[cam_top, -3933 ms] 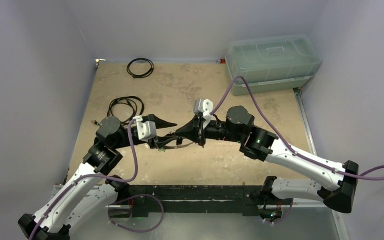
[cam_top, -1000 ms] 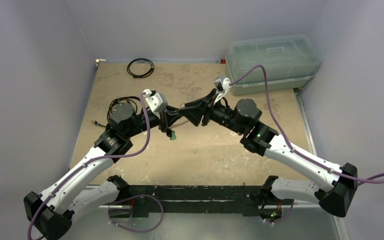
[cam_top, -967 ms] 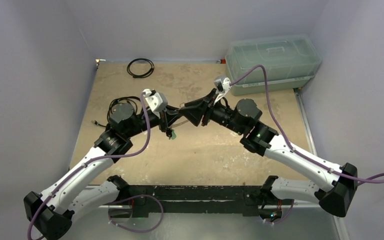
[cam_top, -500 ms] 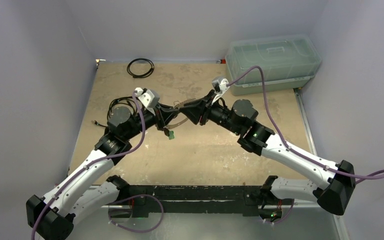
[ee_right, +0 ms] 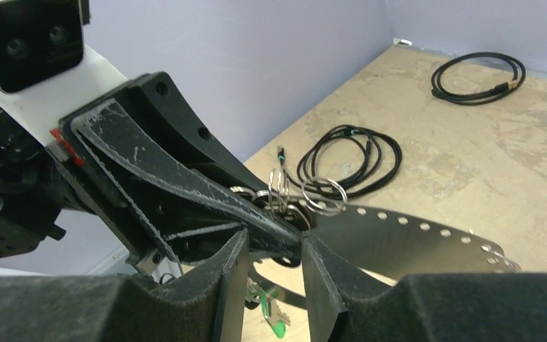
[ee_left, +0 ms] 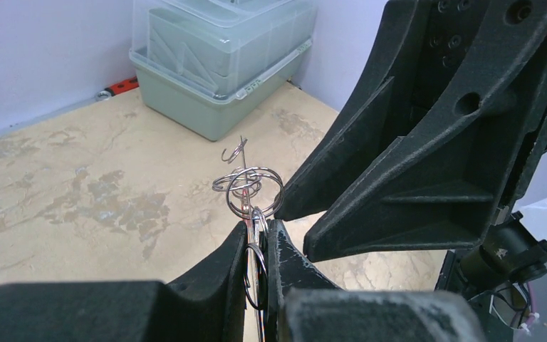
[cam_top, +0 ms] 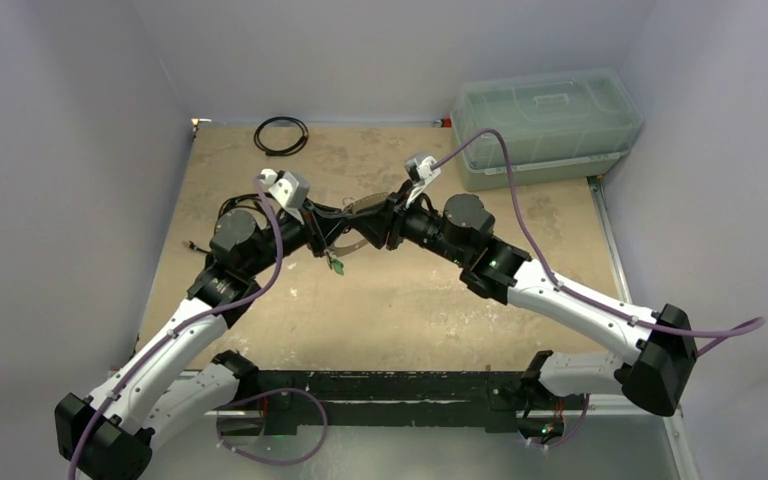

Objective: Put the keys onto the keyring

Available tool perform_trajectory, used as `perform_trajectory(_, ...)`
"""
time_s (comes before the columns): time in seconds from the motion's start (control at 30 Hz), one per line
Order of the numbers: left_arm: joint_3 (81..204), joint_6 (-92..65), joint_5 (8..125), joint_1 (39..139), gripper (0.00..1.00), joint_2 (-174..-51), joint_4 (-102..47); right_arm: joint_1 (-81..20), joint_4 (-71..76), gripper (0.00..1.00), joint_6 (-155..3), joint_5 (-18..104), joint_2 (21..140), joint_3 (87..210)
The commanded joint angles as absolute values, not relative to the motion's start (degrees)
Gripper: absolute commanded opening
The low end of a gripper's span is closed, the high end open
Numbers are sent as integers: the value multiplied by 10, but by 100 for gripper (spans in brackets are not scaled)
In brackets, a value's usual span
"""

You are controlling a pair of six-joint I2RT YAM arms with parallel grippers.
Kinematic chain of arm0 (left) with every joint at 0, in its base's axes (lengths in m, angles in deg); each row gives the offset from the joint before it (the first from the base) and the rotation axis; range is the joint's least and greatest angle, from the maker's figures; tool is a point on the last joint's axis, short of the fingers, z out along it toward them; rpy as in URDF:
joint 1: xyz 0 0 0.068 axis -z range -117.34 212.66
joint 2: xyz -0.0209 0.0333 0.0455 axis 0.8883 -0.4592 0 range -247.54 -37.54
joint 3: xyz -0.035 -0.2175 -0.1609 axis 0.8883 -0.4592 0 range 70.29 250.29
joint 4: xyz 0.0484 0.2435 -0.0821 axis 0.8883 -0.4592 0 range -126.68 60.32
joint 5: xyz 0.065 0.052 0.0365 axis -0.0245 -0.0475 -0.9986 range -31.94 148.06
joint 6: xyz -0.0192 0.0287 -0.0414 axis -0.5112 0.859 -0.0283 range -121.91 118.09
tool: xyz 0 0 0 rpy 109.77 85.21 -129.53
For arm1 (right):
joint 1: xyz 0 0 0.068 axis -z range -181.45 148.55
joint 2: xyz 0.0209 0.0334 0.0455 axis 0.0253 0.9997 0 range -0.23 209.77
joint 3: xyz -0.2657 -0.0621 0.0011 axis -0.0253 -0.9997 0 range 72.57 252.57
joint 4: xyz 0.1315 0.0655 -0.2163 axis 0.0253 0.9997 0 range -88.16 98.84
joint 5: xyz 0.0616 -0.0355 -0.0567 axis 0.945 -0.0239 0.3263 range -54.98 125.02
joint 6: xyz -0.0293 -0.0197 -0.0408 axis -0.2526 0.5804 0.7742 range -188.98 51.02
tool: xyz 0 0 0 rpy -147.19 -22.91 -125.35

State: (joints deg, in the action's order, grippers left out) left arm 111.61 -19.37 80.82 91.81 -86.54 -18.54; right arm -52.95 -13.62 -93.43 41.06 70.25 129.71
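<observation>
Left gripper [ee_left: 256,231] jaws closed tight on the keyring [ee_left: 255,249], both arms raised over the table [cam_top: 410,300]. Small split rings [ee_left: 248,189] poke up past the tips; can't tell if they're threaded onto the keyring [ee_right: 413,235], a flat perforated band in midair at the right gripper [ee_right: 274,246]. Right jaws sit slightly apart beside the band, nothing between them. Clear bin [cam_top: 545,125] in the far right corner, lid on, contents unclear.

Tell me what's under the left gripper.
A green key hangs below the left gripper, which pinches a flat band with small rings. What links them is hidden by its fingers.
</observation>
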Motion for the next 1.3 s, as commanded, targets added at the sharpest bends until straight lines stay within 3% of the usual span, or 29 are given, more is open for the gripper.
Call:
perform_trajectory(0.0, 1121, -207, 826, 913, 0, -864, -157, -536, -163, 36, -934, 416, 704, 1332)
perform_trajectory(0.23, 1151, -185, 825, 911, 0, -867, -206, -537, -170, 38, -928, 387, 689, 1323)
perform_trajectory(0.57, 1152, -219, 835, 918, 0, -881, -180, -537, -139, 50, -909, 319, 603, 1283)
perform_trajectory(0.63, 1154, -244, 837, 918, 0, -891, -180, -537, -156, 61, -911, 321, 587, 1257)
perform_trajectory(0.73, 1163, -269, 858, 918, 0, -911, -183, -534, -163, 91, -975, 305, 563, 1221)
perform_trajectory(0.8, 1175, -268, 873, 917, 0, -923, -197, -533, -159, 98, -996, 288, 549, 1207)
perform_trajectory(0.97, 1193, -286, 845, 918, 0, -941, -241, -533, -138, 99, -1000, 256, 518, 1188)
perform_trajectory(1.27, 1121, -339, 759, 948, 0, -967, -124, -533, -13, 99, -992, 229, 509, 1224)
